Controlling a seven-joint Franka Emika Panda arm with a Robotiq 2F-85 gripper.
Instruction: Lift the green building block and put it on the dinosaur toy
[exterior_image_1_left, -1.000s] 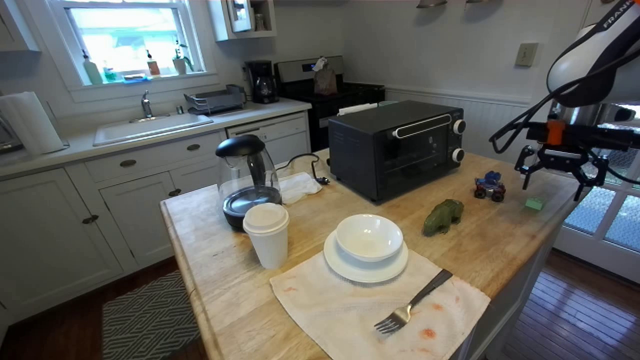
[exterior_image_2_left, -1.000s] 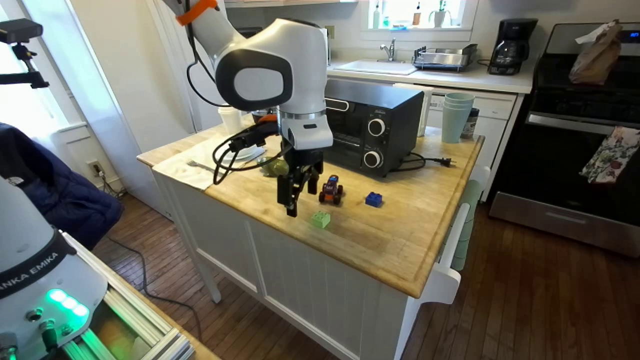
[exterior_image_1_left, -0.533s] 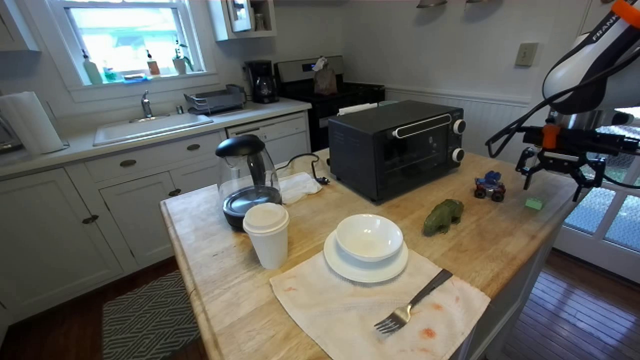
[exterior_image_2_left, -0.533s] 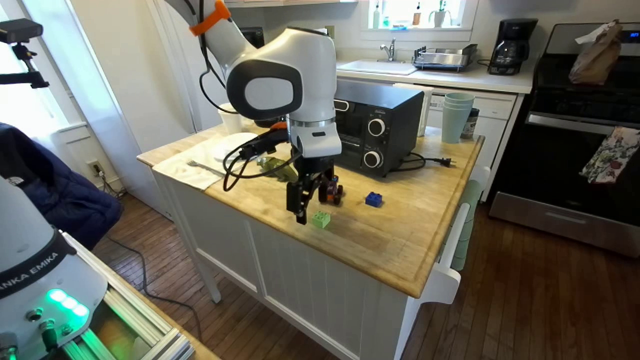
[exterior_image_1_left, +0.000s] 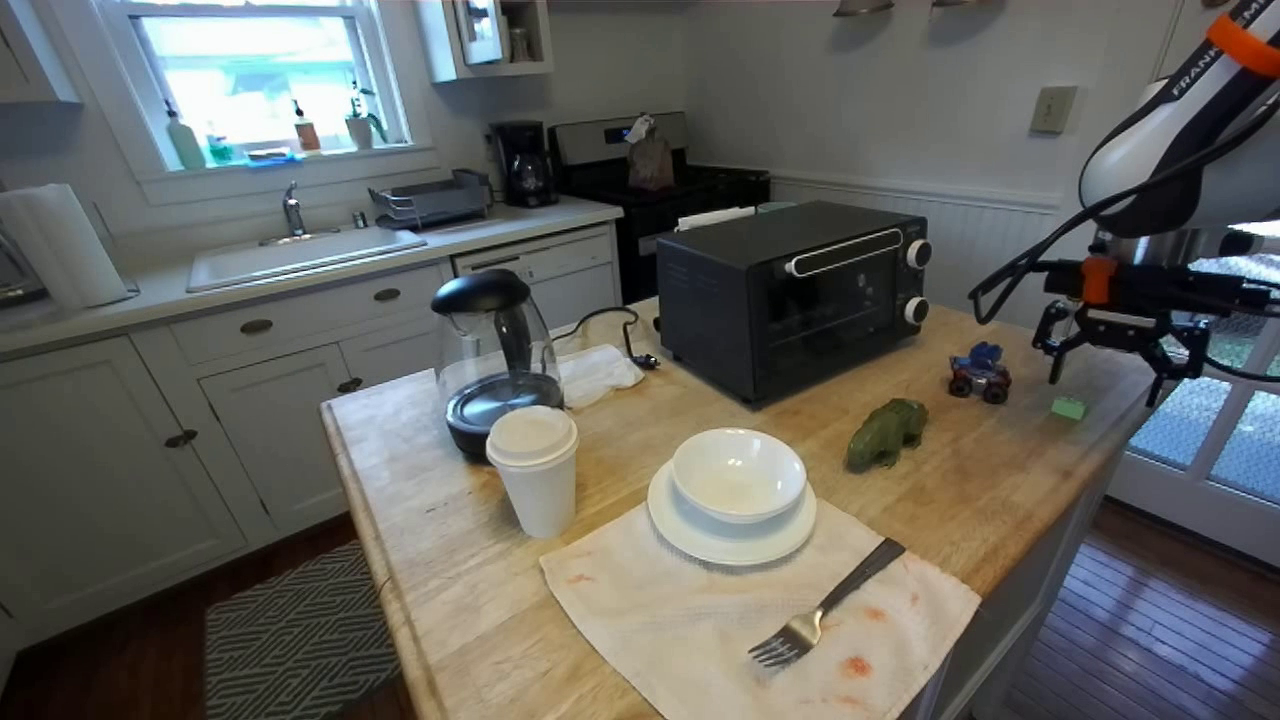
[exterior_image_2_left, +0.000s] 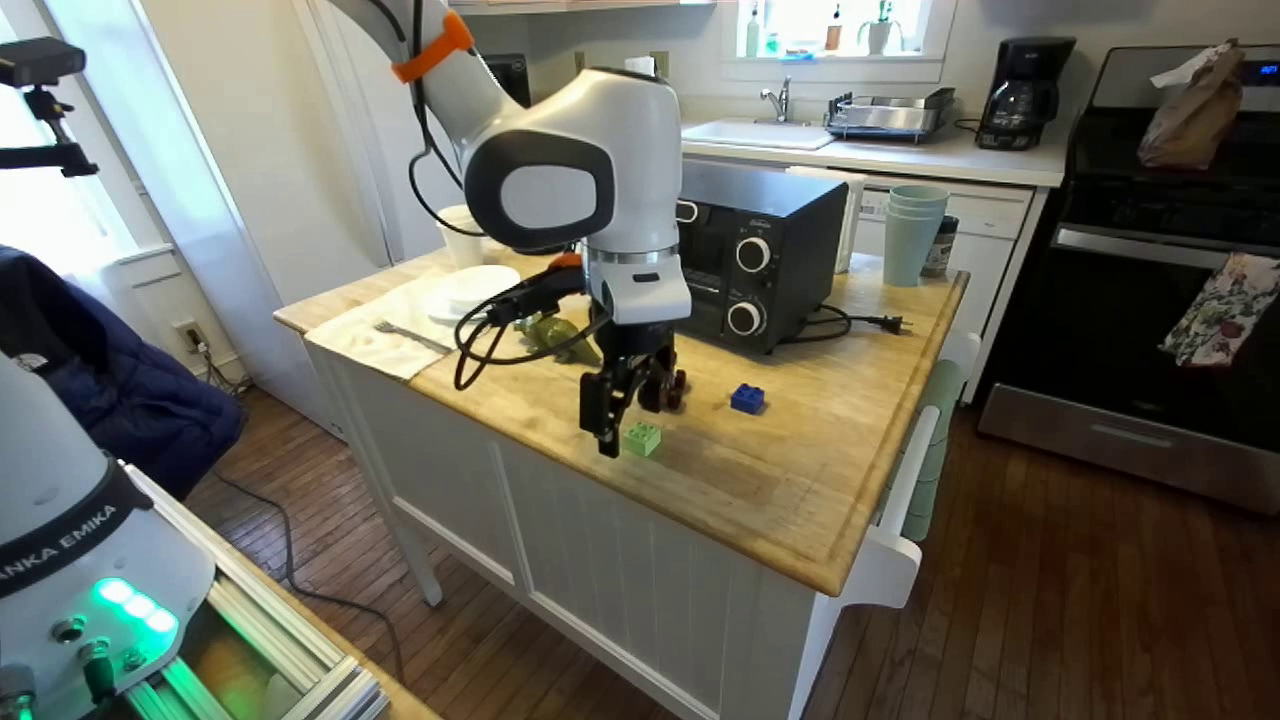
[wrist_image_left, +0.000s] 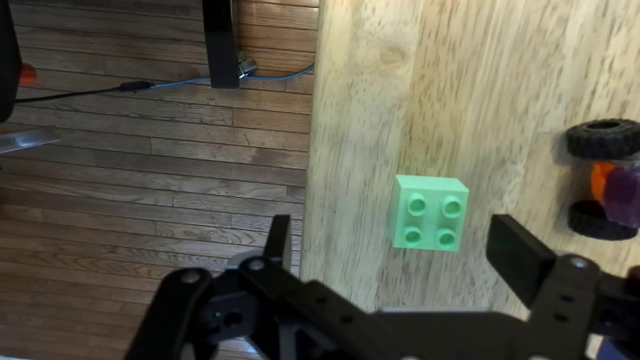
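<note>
Wrist view, claw (wrist_image_left: 393, 236) spread: we log desk (wrist_image_left: 360, 100) edge at nine o'clock from one green building block (wrist_image_left: 431, 214), open room toward twelve, one toy truck (wrist_image_left: 621, 195) at three.

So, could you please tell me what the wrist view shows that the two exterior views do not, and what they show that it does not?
Only the wrist view shows a blue cable on the floor, and the green building block from nearly straight above.

Only the exterior views show the dinosaur toy, the toaster oven, the fork and the white cup.

All share the green building block on the wooden tabletop, the open end effector and the toy truck, which the wrist picture cuts at its right edge.
</note>
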